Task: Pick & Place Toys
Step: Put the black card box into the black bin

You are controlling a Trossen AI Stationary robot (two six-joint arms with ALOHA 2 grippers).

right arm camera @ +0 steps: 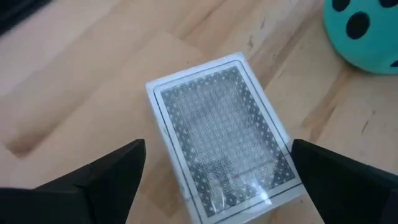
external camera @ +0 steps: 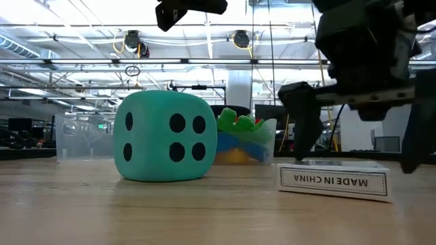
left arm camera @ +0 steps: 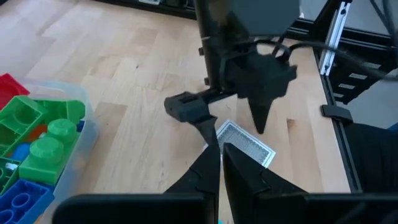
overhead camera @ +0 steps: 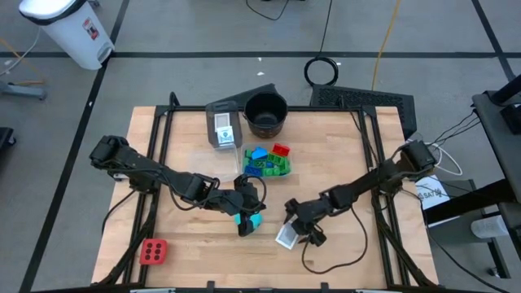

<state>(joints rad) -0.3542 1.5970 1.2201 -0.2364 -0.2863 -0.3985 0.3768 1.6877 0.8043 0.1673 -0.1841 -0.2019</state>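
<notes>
We find the right gripper [right arm camera: 217, 180] poised directly over the card deck [right arm camera: 224, 134] lying flat on the tabletop [overhead camera: 187, 244], its fingers spread wide to either side and not touching it. We judge the pick step in hand; next it must lower and close. The left gripper [left arm camera: 221, 171], fingers pressed together, waits by the cyan dotted cube [external camera: 165, 136].

Black round pot [overhead camera: 265, 113] at counter [overhead camera: 187, 252] rear edge; clear tub [overhead camera: 223, 127] just beside it; white bin [overhead camera: 69, 29] on floor.
</notes>
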